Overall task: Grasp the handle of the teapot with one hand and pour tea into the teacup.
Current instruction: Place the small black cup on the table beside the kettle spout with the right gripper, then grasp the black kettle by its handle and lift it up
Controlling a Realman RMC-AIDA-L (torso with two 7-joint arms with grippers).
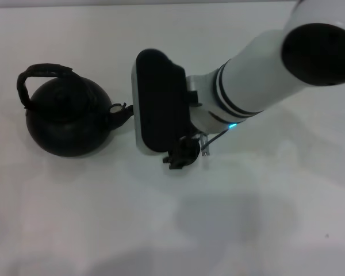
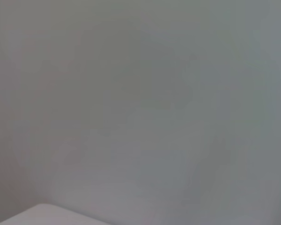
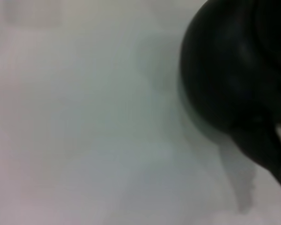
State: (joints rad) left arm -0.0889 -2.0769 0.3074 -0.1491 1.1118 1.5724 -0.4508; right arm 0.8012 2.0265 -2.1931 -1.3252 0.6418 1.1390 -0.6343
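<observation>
White table (image 1: 264,218), plain and matte, fills the head view and carries 1 teapot (image 1: 69,118); a small dark teacup also shows on it. Teapot: 1, round, matte black, standing upright on the robot's left part of the table, with 1 short spout (image 1: 122,112) pointing toward the robot's right. Handle (image 1: 40,77): 1, a dark arched hoop with a rough wrapped upper bar, standing up over the pot's top, ungrasped. Teacup: 1, partly hidden by the right gripper in the head view. Arms in view: 1, the right arm (image 1: 270,72), white with black bands, reaching in from the upper right across the middle of the table. Right gripper (image 1: 158,103): 1, seen as a black and white housing just beside the spout, near it but whether it touches cannot be told; its fingers are hidden, so how wide it stands cannot be told. Right wrist view: 1 blurred black body of the teapot (image 3: 234,75) close above the white table (image 3: 84,131). Left wrist view: only a pale grey blank surface and 1 white corner.
</observation>
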